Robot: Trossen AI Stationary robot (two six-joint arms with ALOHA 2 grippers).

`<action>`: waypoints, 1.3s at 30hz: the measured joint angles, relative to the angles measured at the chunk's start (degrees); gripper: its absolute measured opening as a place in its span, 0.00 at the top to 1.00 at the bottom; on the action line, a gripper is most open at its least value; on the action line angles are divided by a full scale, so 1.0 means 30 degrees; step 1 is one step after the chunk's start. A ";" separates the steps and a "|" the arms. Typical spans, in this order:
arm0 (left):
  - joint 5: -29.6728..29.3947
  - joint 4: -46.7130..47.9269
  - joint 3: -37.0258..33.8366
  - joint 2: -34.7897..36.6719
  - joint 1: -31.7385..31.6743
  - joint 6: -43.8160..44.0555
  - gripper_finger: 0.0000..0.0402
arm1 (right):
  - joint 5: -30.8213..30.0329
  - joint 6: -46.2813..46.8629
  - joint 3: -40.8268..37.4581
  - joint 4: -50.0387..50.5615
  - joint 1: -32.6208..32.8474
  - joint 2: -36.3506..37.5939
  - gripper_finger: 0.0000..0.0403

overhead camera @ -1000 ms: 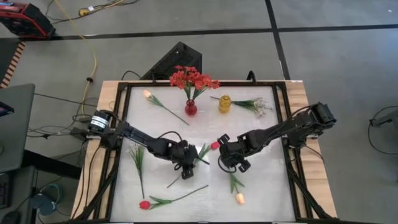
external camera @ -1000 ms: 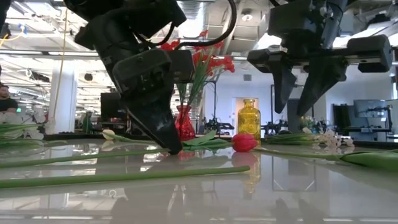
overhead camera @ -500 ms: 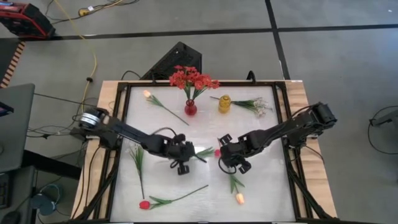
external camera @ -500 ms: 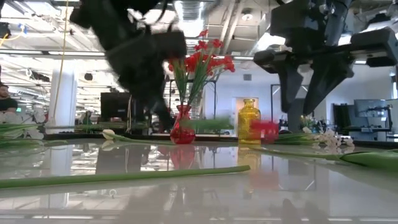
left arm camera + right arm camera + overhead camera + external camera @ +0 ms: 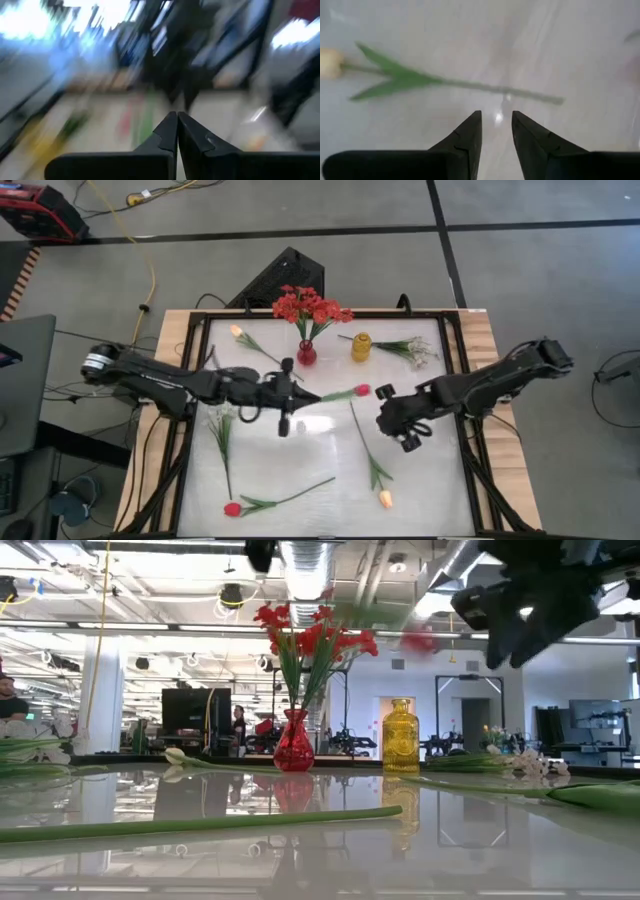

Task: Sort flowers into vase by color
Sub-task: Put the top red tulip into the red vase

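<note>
Red tulip (image 5: 360, 391) is up off the desk (image 5: 440, 480), stem pinched in the left gripper (image 5: 300, 397), whose fingers are pressed together, a bit in front of the red vase (image 5: 306, 355) with its red blossoms (image 5: 310, 307). Right gripper (image 5: 392, 418) hangs nearby with nothing in it, fingers slightly apart, above a pale tulip (image 5: 330, 62) lying flat

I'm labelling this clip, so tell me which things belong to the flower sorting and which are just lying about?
Job:
- red tulip on green stem, carried by left hand
- red glass vase of red blossoms
- yellow glass vase
- pale peach tulips
- white blossom sprig
- second red tulip

Lying about:
- yellow floor cable
- red case
</note>
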State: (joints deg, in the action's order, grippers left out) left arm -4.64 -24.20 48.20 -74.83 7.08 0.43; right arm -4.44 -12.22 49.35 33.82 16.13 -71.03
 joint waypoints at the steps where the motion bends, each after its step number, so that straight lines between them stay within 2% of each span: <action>1: 0.1074 -0.2358 -0.0759 0.0001 -0.0237 -0.0007 1.00 | 0.0017 -0.0390 -0.0766 -0.1583 -0.0132 0.0606 0.69; 3: 0.2101 -0.6755 -0.2130 -0.0326 -0.0732 0.0375 1.00 | 0.0016 -0.1060 -0.2217 -0.5246 -0.0402 0.1469 0.71; 5: 0.2158 -0.9868 -0.3225 -0.0689 -0.1275 0.1068 1.00 | 0.0027 -0.1549 -0.3285 -0.8024 -0.0610 0.2067 0.72; 8: 0.2192 -1.0994 -0.4117 -0.0947 -0.2146 0.2558 1.00 | 0.0049 -0.1699 -0.3761 -0.8891 -0.0845 0.2490 0.73; 10: 0.2338 -0.9699 -0.4194 -0.0936 -0.2633 0.3778 1.00 | 0.0064 -0.1085 -0.3761 -0.8739 -0.0925 0.2571 0.73; 12: 0.2415 -0.7057 -0.4120 -0.0882 -0.2983 0.4786 1.00 | 0.0071 -0.0392 -0.3761 -0.8719 -0.0929 0.2575 0.73; 16: 0.2182 -0.0319 -0.3171 -0.0959 -0.3181 0.5334 1.00 | 0.0076 0.0376 -0.3761 -0.8717 -0.0929 0.2430 0.73; 20: 0.1083 0.7315 -0.1844 -0.1057 -0.2991 0.6278 1.00 | 0.0079 0.0441 -0.3761 -0.8925 -0.0929 0.2162 0.73; 24: 0.0092 1.0787 -0.1583 -0.1047 -0.2348 0.6973 0.94 | 0.0064 0.0441 -0.3761 -0.9026 -0.0929 0.1896 0.73; 29: 0.0058 1.0950 -0.1651 -0.2457 -0.1263 0.7621 0.79 | 0.0049 0.0543 -0.3761 -0.9366 -0.0929 0.1286 0.73; 33: -0.0350 0.9414 -0.1622 -0.4306 -0.0927 0.7783 0.67 | 0.0027 0.0476 -0.3757 -0.9959 -0.0929 0.0647 0.73; 39: 0.0729 0.9066 -0.0663 -0.6643 -0.0927 0.8438 0.61 | 0.0006 0.0646 -0.3753 -0.9856 -0.0929 -0.0246 0.73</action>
State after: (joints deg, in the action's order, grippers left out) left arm -2.46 3.00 46.21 -94.75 4.29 25.74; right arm -4.43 -10.28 38.09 4.25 13.34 -71.77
